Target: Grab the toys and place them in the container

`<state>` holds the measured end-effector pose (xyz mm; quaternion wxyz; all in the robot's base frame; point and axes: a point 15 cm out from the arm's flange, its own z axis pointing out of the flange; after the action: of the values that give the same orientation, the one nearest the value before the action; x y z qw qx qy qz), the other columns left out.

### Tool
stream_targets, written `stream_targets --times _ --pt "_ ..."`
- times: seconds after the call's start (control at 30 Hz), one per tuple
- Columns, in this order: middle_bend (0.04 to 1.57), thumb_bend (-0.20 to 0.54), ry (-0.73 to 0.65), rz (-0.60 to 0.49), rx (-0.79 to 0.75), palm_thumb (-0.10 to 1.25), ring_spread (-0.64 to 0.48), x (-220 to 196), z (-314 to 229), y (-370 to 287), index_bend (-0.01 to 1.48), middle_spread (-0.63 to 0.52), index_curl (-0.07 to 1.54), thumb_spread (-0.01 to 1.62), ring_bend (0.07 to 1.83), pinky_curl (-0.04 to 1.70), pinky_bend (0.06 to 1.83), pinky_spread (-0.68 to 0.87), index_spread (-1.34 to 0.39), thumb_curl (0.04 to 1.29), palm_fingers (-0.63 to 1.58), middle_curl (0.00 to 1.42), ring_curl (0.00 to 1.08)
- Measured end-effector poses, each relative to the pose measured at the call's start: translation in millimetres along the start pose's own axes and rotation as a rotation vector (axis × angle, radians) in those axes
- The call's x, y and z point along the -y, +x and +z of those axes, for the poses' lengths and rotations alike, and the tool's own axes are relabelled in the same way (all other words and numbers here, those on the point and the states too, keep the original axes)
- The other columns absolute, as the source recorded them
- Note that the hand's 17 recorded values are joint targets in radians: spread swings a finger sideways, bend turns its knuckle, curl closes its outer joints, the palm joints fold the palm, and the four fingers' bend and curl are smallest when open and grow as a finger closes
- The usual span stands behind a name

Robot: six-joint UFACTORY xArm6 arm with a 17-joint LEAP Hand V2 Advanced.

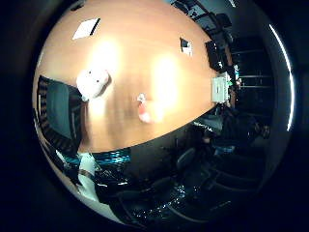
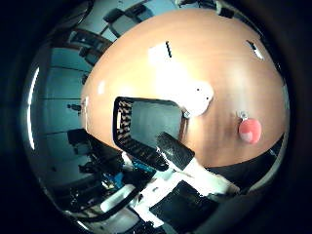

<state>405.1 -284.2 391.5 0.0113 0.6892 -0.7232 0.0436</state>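
A white toy (image 1: 94, 83) lies on the wooden table (image 1: 145, 58) right beside a black mesh container (image 1: 58, 108). A small pink and red toy (image 1: 145, 109) lies further along the table, near its edge. The right thumb side palm view shows the same white toy (image 2: 200, 97), the container (image 2: 136, 127) and the red toy (image 2: 251, 129). My hand (image 2: 185, 161) is high above the table, away from all of them. Its fingers (image 1: 85, 177) reach in from the views' edges, relaxed, with nothing between them.
A white sheet (image 1: 87, 28), a small dark object (image 1: 185, 45) and a white box (image 1: 221, 87) lie on the far part of the table. Office chairs (image 1: 183, 159) stand along the table's edge.
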Motion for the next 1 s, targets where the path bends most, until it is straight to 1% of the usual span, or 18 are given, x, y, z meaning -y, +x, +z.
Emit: stream_targets --times 0.1,0.2,0.4,0.63,0.8,1.0 --pt "0.24 -0.023 0.008 -0.024 -0.052 0.52 0.18 10.6 12.8 21.7 0.16 -0.02 0.29 1.08 0.37 0.24 0.39 0.42 -0.37 0.27 0.21 0.35 0.21" --pt "0.23 -0.022 0.001 -0.062 -0.066 0.52 0.18 17.2 26.2 30.4 0.16 -0.03 0.29 1.08 0.35 0.24 0.38 0.42 -0.37 0.27 0.20 0.35 0.21" --pt "0.22 -0.023 -0.039 -0.091 -0.104 0.53 0.18 16.2 41.3 46.2 0.16 -0.04 0.29 1.06 0.32 0.26 0.35 0.41 -0.37 0.28 0.18 0.35 0.21" --pt "0.20 -0.023 -0.073 -0.123 -0.188 0.53 0.18 18.4 46.9 64.2 0.16 -0.03 0.28 1.06 0.30 0.27 0.34 0.41 -0.38 0.28 0.16 0.35 0.22" --pt "0.20 -0.023 -0.067 -0.147 -0.230 0.53 0.17 26.8 47.8 70.5 0.15 -0.03 0.27 1.04 0.29 0.29 0.33 0.40 -0.39 0.28 0.14 0.35 0.23" --pt "0.21 -0.022 -0.013 -0.204 -0.279 0.56 0.17 54.3 49.0 64.2 0.15 -0.04 0.26 1.03 0.29 0.30 0.34 0.40 -0.40 0.29 0.12 0.35 0.24"
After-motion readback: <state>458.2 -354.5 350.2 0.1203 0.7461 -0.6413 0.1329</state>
